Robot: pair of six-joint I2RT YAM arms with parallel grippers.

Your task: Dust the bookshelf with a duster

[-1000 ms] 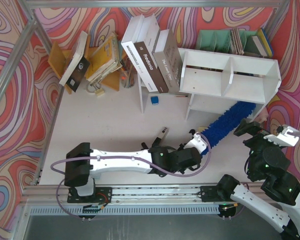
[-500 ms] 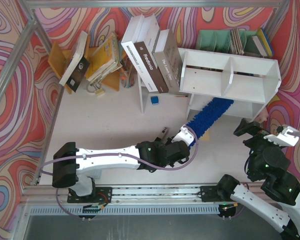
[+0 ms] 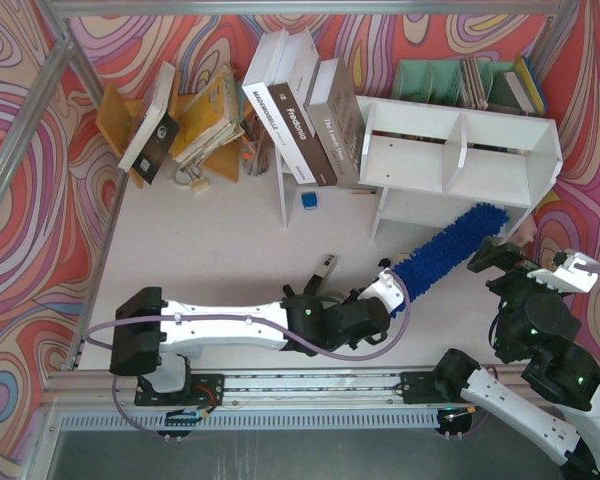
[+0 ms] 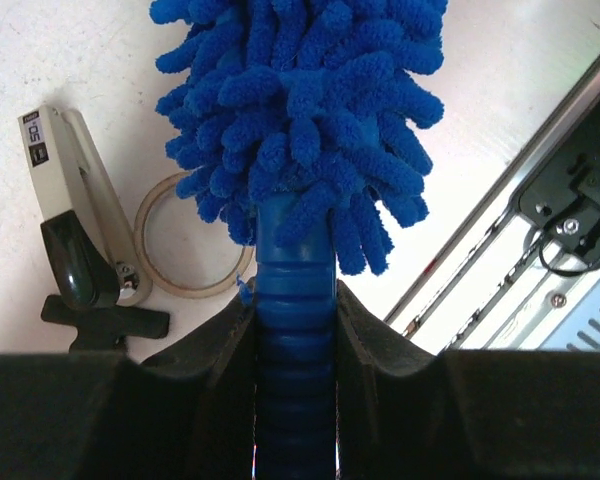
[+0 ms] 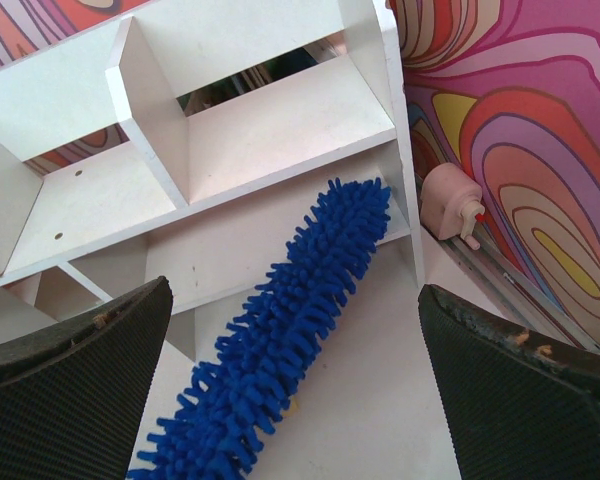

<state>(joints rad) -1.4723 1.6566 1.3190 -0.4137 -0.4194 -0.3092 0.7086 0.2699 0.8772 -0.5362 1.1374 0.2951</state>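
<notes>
Dusting judged under way, not complete: left tool point(image 4: 295, 320) clamped on the handle of the fluffy bright-blue microfibre duster point(image 3: 450, 245), whose head lies against, apparently touching, the lower right front edge of the white two-compartment wooden bookshelf point(image 3: 460, 150); right tool point(image 3: 500, 260) spread apart, holding nothing.

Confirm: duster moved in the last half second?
Yes. The duster swung right: its tip was under the bookshelf divider and is now near the shelf's right end.

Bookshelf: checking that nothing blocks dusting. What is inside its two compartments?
Both bookshelf compartments show bare white boards. The duster lies below them, against the lower tier, hiding the surface beneath its head.
</notes>
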